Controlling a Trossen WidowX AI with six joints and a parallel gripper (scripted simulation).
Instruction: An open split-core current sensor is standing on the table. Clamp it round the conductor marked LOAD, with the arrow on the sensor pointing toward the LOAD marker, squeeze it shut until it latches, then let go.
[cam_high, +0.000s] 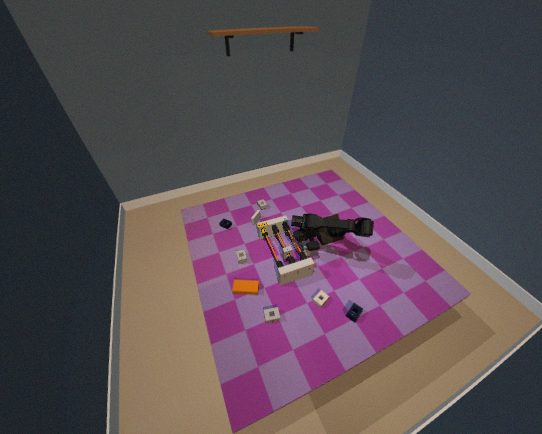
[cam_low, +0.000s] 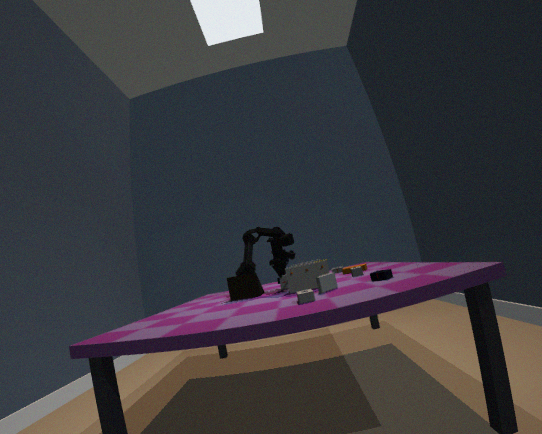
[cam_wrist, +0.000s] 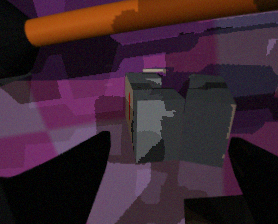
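Wrist view: end effector (cam_wrist: 167, 165) partly closed, holding nothing, straddling the grey sensor (cam_wrist: 177, 120) on the bench beside an orange conductor (cam_wrist: 150, 17). Off-centre fingers could tip it, imo.

Wrist view: both claw fingers are cropped at the lower edge, and the orange conductor (cam_wrist: 150, 20) runs off at 12 o'clock. Top view: the sensor (cam_high: 288, 251) is too small to show its arrow; the claw (cam_high: 306, 246) is indistinct.
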